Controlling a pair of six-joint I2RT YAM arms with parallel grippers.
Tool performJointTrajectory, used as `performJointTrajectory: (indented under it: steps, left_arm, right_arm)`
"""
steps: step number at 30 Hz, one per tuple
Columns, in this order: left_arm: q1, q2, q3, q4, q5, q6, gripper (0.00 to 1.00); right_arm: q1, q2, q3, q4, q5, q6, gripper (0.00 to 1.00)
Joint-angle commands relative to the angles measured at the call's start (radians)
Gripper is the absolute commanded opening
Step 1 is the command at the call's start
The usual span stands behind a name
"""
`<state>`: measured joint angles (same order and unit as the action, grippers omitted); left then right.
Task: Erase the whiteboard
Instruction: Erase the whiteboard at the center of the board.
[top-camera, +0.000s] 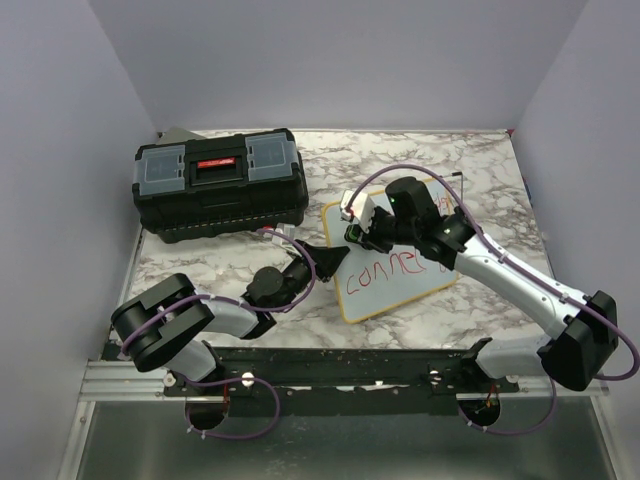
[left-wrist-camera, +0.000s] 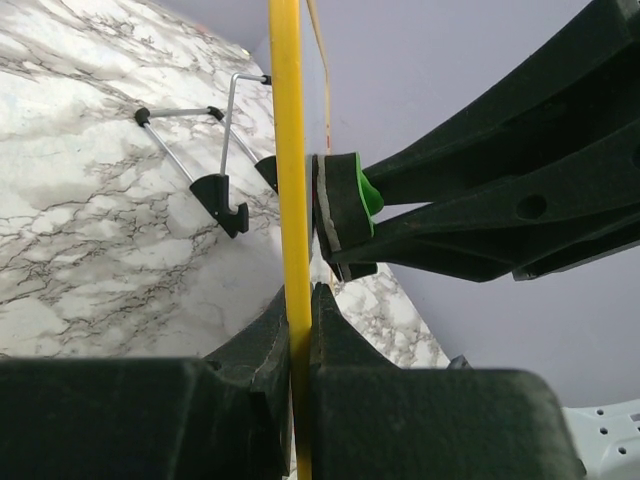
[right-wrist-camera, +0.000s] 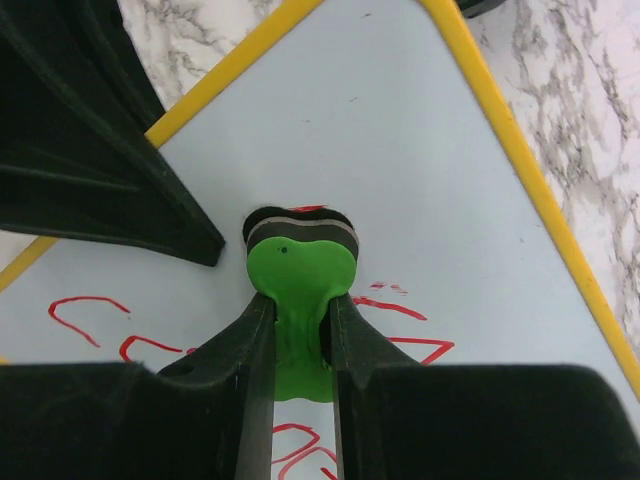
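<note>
Two arms meet at the whiteboard (top-camera: 400, 270) in the top view; it sits on the marble counter (top-camera: 480, 160) near the middle, just right of a black toolbox (top-camera: 220, 185) with a grey lid. The board's face carries red writing (top-camera: 385, 272). The left hand (top-camera: 336, 258) is pressed together on the board's left edge, and the right hand (top-camera: 358, 234) comes down onto the upper left part of the face. From the left wrist, the yellow frame shows edge-on as a thin vertical strip, with the left fingers (left-wrist-camera: 255, 350) pinching it from both sides. On the right of the frame a green eraser (left-wrist-camera: 352, 205) lies flat against the board's face, carried by the other arm's black fingers. On the left, a wire stand (left-wrist-camera: 215, 150) with black feet rests on the counter. From the right wrist, the right hand pinches the eraser's green handle, and its dark pad touches the white surface just above several red strokes. The left hand's dark fingers overlap the yellow edge at upper left.
</note>
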<state>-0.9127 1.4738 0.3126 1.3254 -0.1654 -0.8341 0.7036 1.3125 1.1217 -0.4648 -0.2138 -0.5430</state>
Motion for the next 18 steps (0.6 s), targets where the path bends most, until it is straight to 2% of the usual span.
performJointTrajectory:
  steps: [1,2,5,7,11,15,18]
  left_arm:
    - [-0.025,-0.006,0.001,-0.073,0.044,0.062,0.0]
    - [-0.025,-0.009,0.001,-0.076,0.044,0.065,0.0]
    - [-0.025,-0.019,0.0,-0.097,0.039,0.074,0.0]
    - [-0.025,-0.024,-0.002,-0.106,0.033,0.079,0.0]
    - [-0.025,-0.031,-0.003,-0.112,0.032,0.086,0.0]
    - [-0.024,-0.04,-0.004,-0.118,0.032,0.092,0.0]
    - [-0.025,-0.046,-0.004,-0.128,0.033,0.102,0.0]
  right_arm:
    - [0.001,-0.021,0.009,-0.095,-0.162,-0.08,0.01]
    - [0.0,-0.024,0.001,-0.088,-0.16,-0.072,0.01]
    - [0.0,-0.028,-0.022,0.044,0.063,0.006,0.01]
    - [-0.001,-0.029,-0.011,0.07,0.141,0.027,0.01]
    - [0.0,-0.016,0.003,0.042,0.086,0.018,0.01]
    - [0.004,-0.015,0.005,-0.097,-0.167,-0.081,0.01]
    - [0.009,-0.019,-0.011,-0.066,-0.104,-0.064,0.01]
